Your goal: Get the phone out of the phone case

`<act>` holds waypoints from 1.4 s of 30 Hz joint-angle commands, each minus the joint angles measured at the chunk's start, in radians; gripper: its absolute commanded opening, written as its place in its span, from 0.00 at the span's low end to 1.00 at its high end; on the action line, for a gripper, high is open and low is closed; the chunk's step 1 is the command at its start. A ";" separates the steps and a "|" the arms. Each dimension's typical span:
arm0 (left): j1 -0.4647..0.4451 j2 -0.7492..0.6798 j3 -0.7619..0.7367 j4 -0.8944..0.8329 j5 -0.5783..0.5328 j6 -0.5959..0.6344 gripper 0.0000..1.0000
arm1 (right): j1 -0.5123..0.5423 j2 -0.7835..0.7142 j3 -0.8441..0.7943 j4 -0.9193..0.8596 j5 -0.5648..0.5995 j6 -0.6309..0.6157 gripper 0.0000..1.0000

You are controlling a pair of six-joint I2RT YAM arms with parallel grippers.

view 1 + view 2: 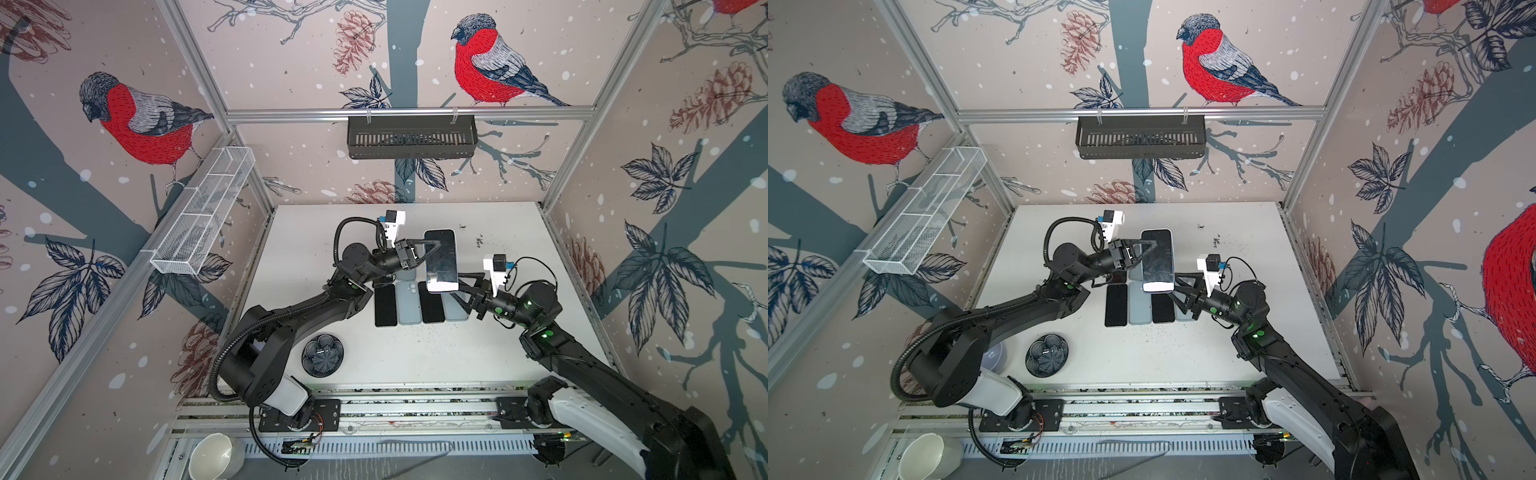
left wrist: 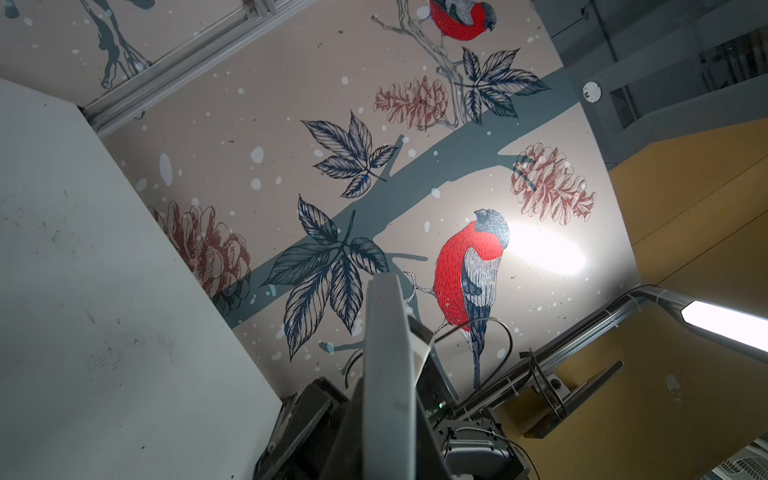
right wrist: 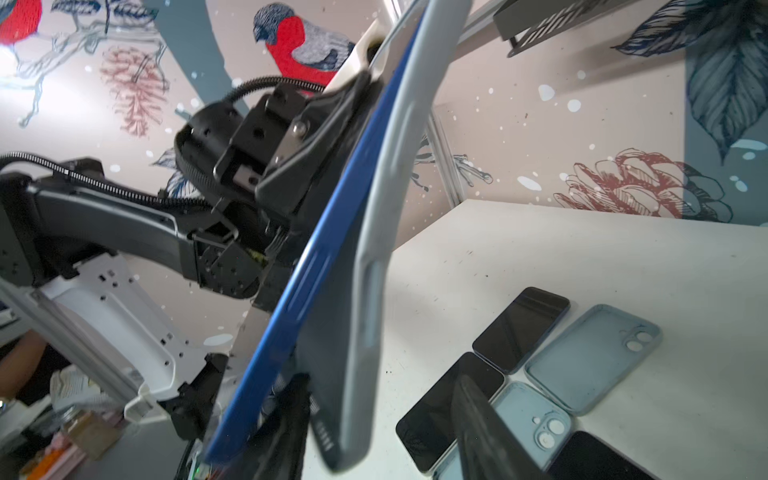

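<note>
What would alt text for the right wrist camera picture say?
A blue phone, partly peeled from its pale grey-blue soft case, is held aloft by the left arm's black tool. Below, dark-screened phones and light-blue cases lie on the white table.

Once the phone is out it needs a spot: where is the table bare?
Bare: the front strip between the dark dish and the right arm, and the table's far right corner. Crowded: mid-table, the row of phones and cases under the held phone.
</note>
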 commanded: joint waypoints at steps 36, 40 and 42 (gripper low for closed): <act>0.100 0.336 0.300 -0.432 -0.138 0.452 0.98 | -0.290 0.486 0.172 -0.071 -0.157 0.242 0.00; -0.021 0.261 0.429 -0.943 -0.430 0.941 0.97 | -0.303 0.569 0.240 -0.121 -0.162 0.238 0.00; -0.078 0.255 0.458 -1.061 -0.563 1.079 0.89 | -0.312 0.616 0.280 -0.155 -0.174 0.238 0.00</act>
